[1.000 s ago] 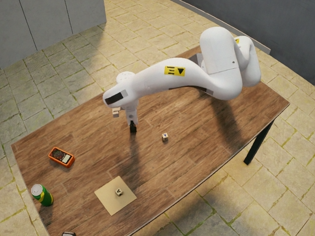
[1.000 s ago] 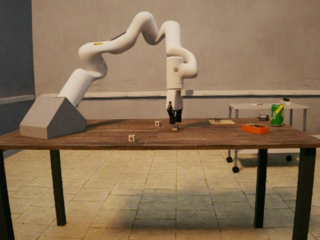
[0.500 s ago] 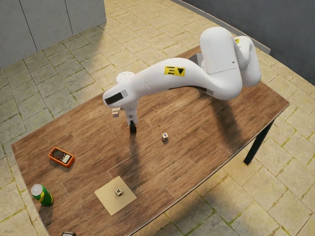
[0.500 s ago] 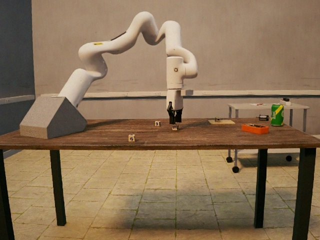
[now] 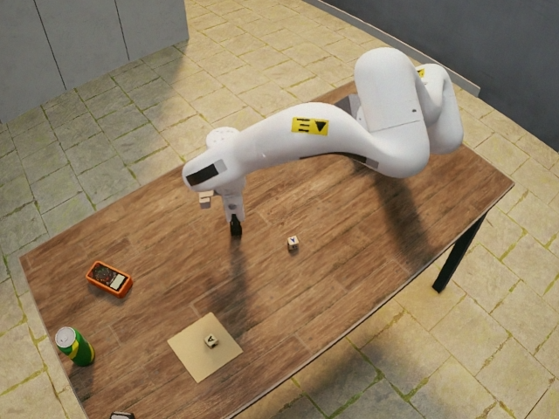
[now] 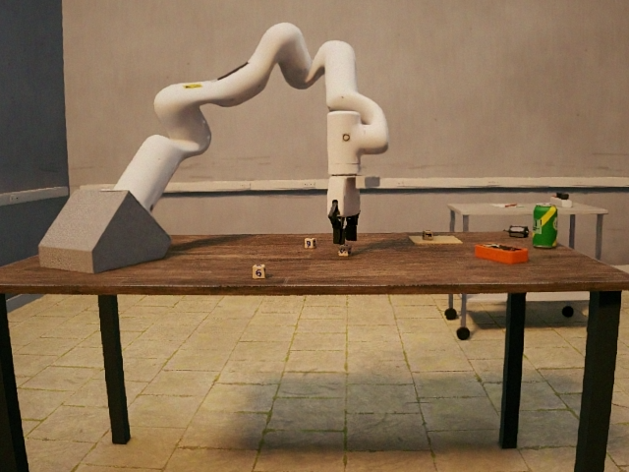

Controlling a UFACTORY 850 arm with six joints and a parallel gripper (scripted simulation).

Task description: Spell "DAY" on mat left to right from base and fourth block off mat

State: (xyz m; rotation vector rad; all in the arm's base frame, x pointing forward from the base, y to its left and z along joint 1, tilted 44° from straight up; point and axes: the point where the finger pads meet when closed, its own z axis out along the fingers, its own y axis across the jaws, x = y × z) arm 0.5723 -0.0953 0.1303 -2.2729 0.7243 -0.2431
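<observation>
A tan mat [image 5: 205,346] lies near the table's front edge and also shows in the exterior view [image 6: 435,239]. One block with an A on top [image 5: 210,340] sits on it [image 6: 428,234]. A second block [image 5: 293,242] [image 6: 310,242] lies on the bare wood. A third block sits near the opposite table edge, hidden behind the arm [image 6: 258,270] in the top view. A fourth block [image 6: 344,250] lies directly under my gripper [image 6: 344,238] and is hidden in the top view. My gripper [image 5: 235,230] points straight down, open, with its fingertips just above that block.
An orange multimeter [image 5: 109,278] and a green can [image 5: 74,346] stand on the table end beyond the mat. A small dark object [image 5: 121,415] lies at the table corner. The grey base block [image 6: 101,229] is at the other end.
</observation>
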